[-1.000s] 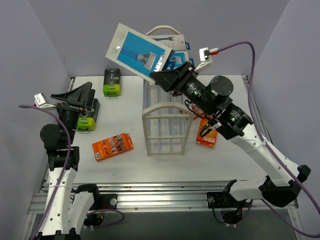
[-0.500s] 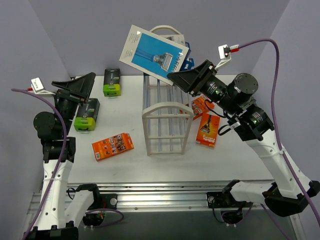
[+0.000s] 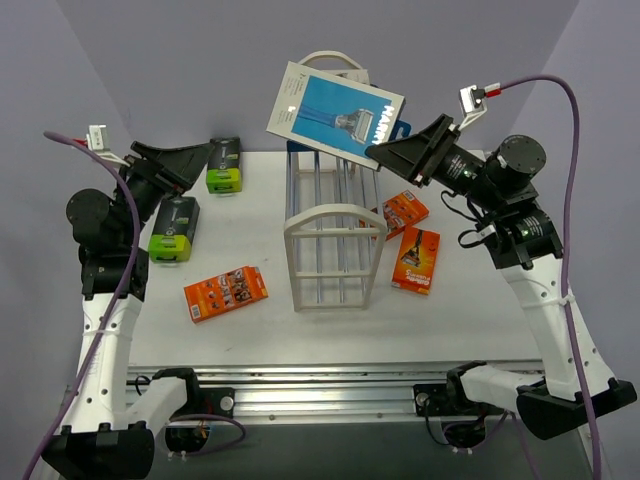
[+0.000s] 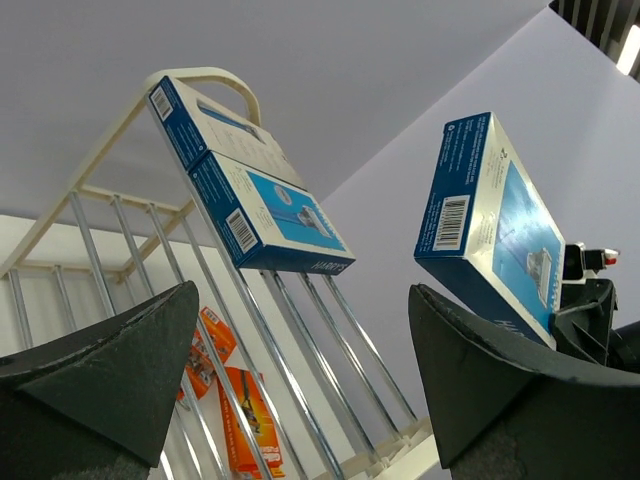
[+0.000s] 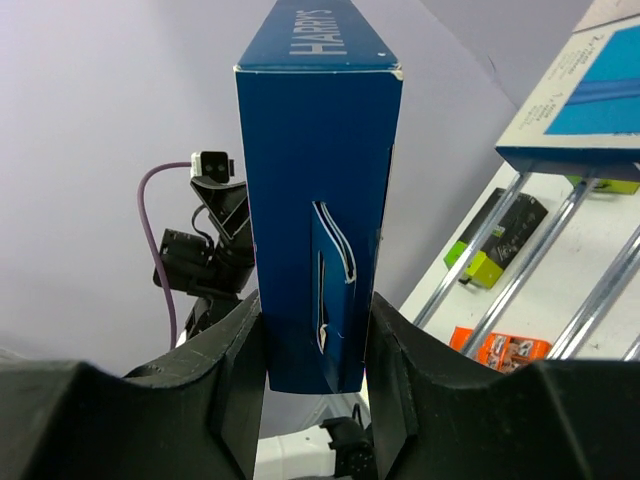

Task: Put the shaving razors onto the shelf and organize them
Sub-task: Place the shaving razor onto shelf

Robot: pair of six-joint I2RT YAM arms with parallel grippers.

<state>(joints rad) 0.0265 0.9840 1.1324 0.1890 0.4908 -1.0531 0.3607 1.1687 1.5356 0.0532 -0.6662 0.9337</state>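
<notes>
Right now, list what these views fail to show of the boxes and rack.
Top external: the held blue-and-white cardboard razor box mostly hides the blue boxes shelved on the cream-white wire rack.
Right wrist: only that box's spine shows; its printed faces turn away.
Left wrist: the left gripper blocks the rack's lower tiers.

Pale lilac-grey walls (image 3: 90, 70) on three sides, white table (image 3: 260, 335) — metal rails (image 3: 330, 385) along its near edge, even light
</notes>
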